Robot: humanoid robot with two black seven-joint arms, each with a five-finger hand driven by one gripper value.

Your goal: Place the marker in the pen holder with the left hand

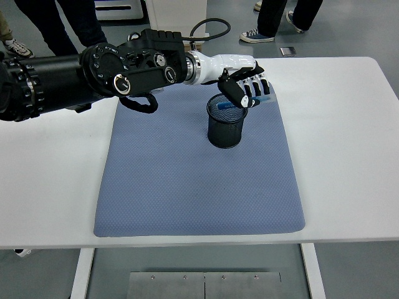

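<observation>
Gripping the blue marker [240, 103] flat over the black mesh pen holder [227, 122], the left hand's [248, 84] fingers have yet to tip and release it.

In front of me stands a white rectangular table [349, 156]. A blue-grey textured fabric mat [193, 187] lies flat on its middle, and a black wire-mesh cylindrical pen holder [226, 124] stands upright on the mat's far part.
</observation>
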